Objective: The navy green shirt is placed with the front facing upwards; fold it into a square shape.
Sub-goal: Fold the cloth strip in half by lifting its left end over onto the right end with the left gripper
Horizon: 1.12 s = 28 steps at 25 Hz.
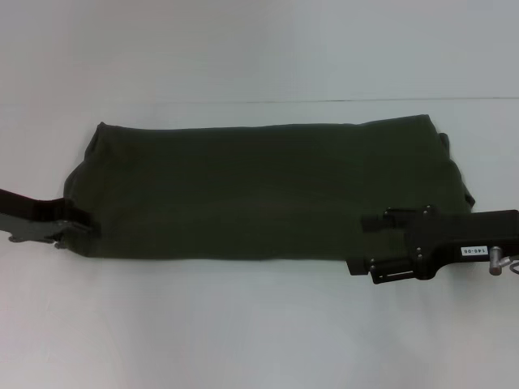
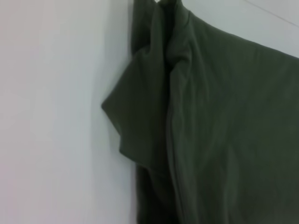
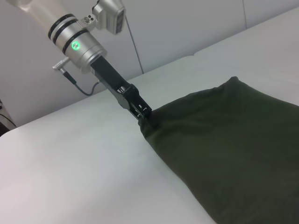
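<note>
the navy green shirt [image 1: 268,190] lies on the white table [image 1: 243,332] as a long horizontal band, its print not in view; judged from its shape, the lengthwise folds are made and the band has yet to be doubled end over end into a square. the left gripper [image 1: 71,228] sits at the band's left end, near corner; the right wrist view shows its fingers [image 3: 144,112] pressed into the cloth edge, still closing on it. the right gripper [image 1: 375,220] rests over the right end near the front edge; whether it is spread or clamped cannot be told. the left wrist view shows a sleeve [image 2: 133,121] bunched and poking out past the folded edge, so that end is untidy and could spoil a clean square. nothing else is seen on the table, and no obstruction shows in the fold's path
</note>
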Each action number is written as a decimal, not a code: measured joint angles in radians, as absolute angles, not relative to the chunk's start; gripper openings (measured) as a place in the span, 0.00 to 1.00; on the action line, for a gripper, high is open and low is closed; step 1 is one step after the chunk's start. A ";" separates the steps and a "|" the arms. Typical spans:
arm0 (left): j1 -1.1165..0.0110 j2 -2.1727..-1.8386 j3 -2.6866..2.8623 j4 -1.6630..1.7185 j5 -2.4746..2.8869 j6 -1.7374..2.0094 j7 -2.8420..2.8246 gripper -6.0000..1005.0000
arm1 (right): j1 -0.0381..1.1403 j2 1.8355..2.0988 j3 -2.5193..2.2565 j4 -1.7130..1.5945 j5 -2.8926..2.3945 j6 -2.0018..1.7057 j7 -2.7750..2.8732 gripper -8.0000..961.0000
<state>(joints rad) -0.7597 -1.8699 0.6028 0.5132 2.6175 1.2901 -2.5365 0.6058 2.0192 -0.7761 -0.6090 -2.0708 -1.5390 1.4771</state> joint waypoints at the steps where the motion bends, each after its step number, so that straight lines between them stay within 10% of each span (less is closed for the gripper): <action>1: -0.755 -1.870 0.603 0.522 2.618 1.290 -2.534 0.52 | 0.606 2.020 -0.776 -0.609 -2.071 -1.539 1.477 0.98; 9: -0.739 -1.871 0.603 0.538 2.619 1.286 -2.497 0.37 | 0.607 2.020 -0.776 -0.609 -2.071 -1.538 1.479 0.98; 12: -0.737 -1.874 0.603 0.538 2.619 1.286 -2.484 0.12 | 0.606 2.020 -0.776 -0.609 -2.071 -1.538 1.480 0.98; 28: -0.714 -1.913 0.591 0.627 2.589 1.369 -2.347 0.04 | 0.591 2.070 -0.689 -0.597 -2.070 -1.412 1.479 0.95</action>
